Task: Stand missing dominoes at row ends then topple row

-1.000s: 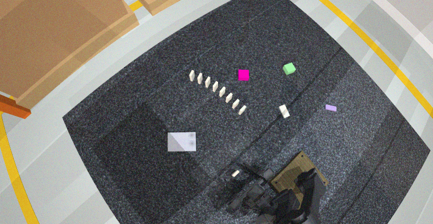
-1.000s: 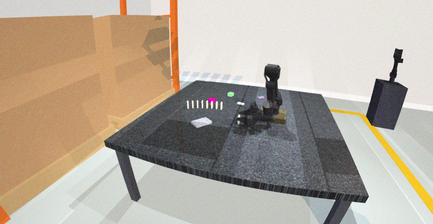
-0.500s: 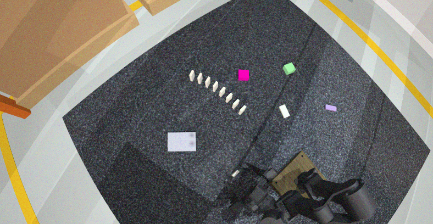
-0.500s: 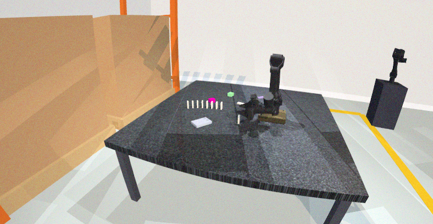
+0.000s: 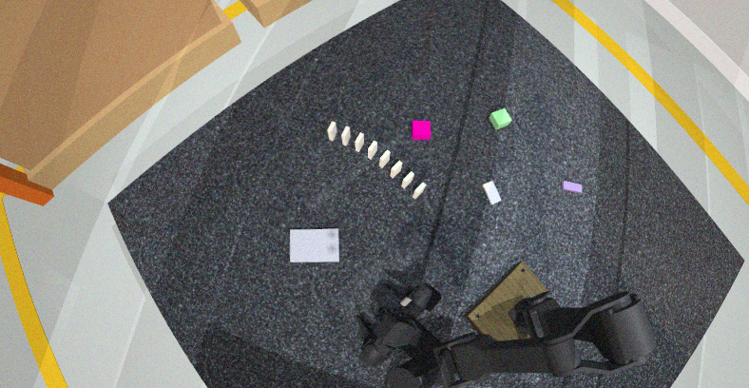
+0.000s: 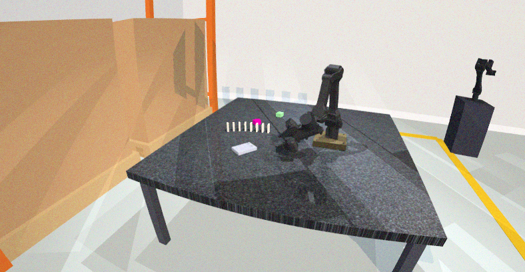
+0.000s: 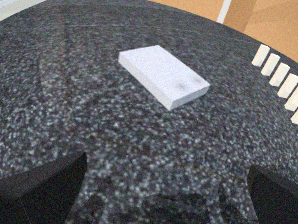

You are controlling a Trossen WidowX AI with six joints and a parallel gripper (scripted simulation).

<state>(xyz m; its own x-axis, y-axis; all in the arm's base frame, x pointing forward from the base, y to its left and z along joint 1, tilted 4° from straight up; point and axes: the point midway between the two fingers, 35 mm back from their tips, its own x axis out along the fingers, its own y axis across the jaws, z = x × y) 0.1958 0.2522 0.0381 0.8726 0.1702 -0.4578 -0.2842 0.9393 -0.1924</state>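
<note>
The pincer [image 5: 406, 295] [image 6: 286, 149] [image 7: 172, 169] is standing wide open, holding nothing; from above, one pale domino [image 5: 405, 300] is showing between its fingers; I'm not telling its long way; the row [image 5: 384, 158] [image 6: 245, 126] [image 7: 280, 75] is standing well apart.

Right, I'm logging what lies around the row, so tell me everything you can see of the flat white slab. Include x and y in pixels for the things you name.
The flat white slab [image 5: 313, 244] [image 6: 244, 149] [image 7: 162, 75] is a thin rectangular block with straight edges and a plain, matt-looking face. Two faint grey smudges sit near one short end. It lies flat on the dark speckled table [image 5: 251, 290] [image 6: 176, 167] [image 7: 115, 135], apart from the standing dominoes, with nothing on it. Its material is unclear. The gripper [image 5: 406, 300] isn't touching it.
</note>
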